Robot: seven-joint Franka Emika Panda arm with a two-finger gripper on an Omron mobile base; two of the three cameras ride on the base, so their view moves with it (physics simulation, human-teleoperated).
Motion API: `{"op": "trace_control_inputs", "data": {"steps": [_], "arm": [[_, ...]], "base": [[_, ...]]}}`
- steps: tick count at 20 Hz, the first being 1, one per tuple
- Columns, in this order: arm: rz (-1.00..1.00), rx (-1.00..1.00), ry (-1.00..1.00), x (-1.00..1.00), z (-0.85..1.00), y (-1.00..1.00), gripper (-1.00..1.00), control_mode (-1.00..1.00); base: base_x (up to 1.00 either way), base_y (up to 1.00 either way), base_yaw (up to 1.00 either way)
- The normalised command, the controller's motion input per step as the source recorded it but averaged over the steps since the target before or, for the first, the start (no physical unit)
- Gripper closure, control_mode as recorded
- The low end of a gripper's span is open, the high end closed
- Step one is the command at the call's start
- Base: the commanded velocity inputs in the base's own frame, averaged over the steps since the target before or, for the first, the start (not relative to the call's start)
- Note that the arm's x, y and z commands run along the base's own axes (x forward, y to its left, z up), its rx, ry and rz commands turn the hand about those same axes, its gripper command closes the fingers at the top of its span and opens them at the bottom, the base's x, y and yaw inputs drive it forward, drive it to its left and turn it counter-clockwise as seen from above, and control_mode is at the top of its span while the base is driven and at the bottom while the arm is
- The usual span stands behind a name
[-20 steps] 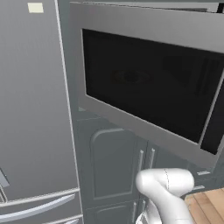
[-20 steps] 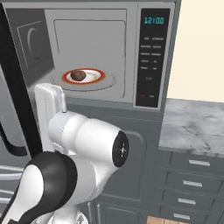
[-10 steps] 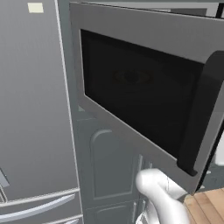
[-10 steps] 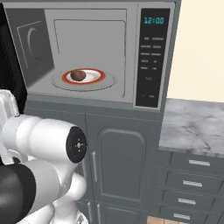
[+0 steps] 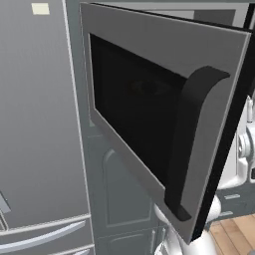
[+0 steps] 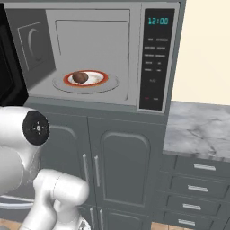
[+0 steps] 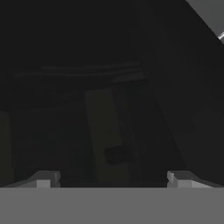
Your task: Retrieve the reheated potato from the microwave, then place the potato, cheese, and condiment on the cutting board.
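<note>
The potato (image 6: 80, 77) rests on the orange-rimmed plate (image 6: 99, 81) inside the open microwave (image 6: 134, 54) — the hand (image 7: 113, 179), fingers wide and empty, faces the dark door glass (image 5: 134, 114), off to the potato's left.

arm (image 6: 31, 148): folded low, elbow raised | fingers (image 7: 46, 178): spread wide, nothing between

Flat, even rendered light in both base views; the hand view is very dim, murky and slightly soft.
</note>
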Motion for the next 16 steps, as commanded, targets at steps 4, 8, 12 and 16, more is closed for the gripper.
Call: {"op": "trace_control_inputs", "data": {"steps": [4, 8, 12, 16], "arm": [[0.01, -0.02, 0.0, 0.05, -0.07, 0.73, -1.0, -1.0], [0.0, -0.05, 0.0, 0.09, -0.09, 0.61, -1.0, -1.0], [0.0, -0.05, 0.0, 0.11, -0.17, 0.66, -1.0, -1.0], [0.0, -0.01, 0.0, 0.17, -0.14, 0.58, -1.0, -1.0]], "base": [[0.0, 0.0, 0.0], [0.0, 0.0, 0.0], [0.0, 0.0, 0.0], [0.0, 0.0, 0.0]]}}
